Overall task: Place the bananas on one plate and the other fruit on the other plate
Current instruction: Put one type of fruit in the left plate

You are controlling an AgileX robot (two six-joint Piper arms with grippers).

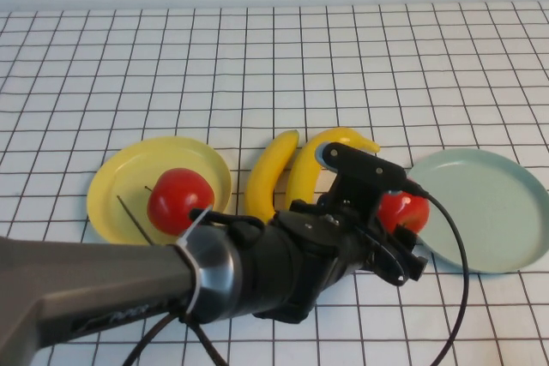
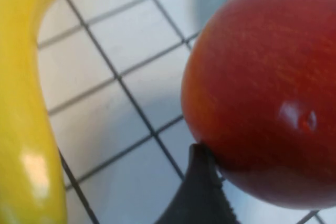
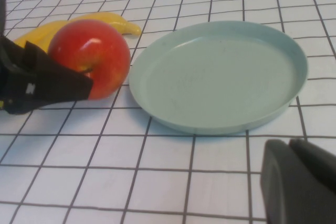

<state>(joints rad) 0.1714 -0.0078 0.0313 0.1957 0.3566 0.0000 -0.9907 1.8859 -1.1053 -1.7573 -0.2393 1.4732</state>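
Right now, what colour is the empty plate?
Pale blue-green plate; right wrist view shows it best.

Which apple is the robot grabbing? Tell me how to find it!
Find the pale blue-green plate on the table's right side. Just off its left rim, on the bare grid cloth, sits a red apple with the left tool around it. The other apple lies on the yellow plate. The right tool waits nearby.

The high view looks down from the robot's side toward 12 o'clock across the table (image 1: 274, 49). The left wrist view sits very close to an apple (image 2: 262, 93). The right wrist view looks low across the blue-green plate (image 3: 220, 77), sharing that apple (image 3: 90, 56).
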